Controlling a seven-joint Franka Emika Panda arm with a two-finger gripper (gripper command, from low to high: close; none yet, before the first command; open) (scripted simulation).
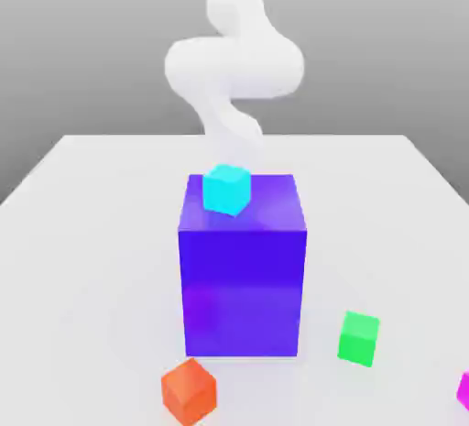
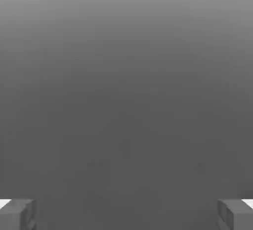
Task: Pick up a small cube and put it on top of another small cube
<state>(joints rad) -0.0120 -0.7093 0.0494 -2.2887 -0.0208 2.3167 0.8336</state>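
Several small cubes lie about the white table [image 1: 82, 232]. A cyan cube [image 1: 226, 189] sits on top of a large blue block [image 1: 242, 278], a little left of the middle of that block's top. A green cube [image 1: 358, 338] rests on the table toward the exterior view's right. An orange cube [image 1: 190, 390] lies near the front edge. A magenta cube [image 1: 463, 389] is cut off at the right border. My white arm [image 1: 234, 67] rises behind the blue block. In the hand view my gripper [image 2: 126, 215] is open, its grey fingertips [image 2: 17, 215] far apart with nothing between them.
The large blue block stands tall in the middle of the table and hides what is behind it. Bare white table stretches to the exterior view's left and right of the block. The hand view faces a plain grey backdrop.
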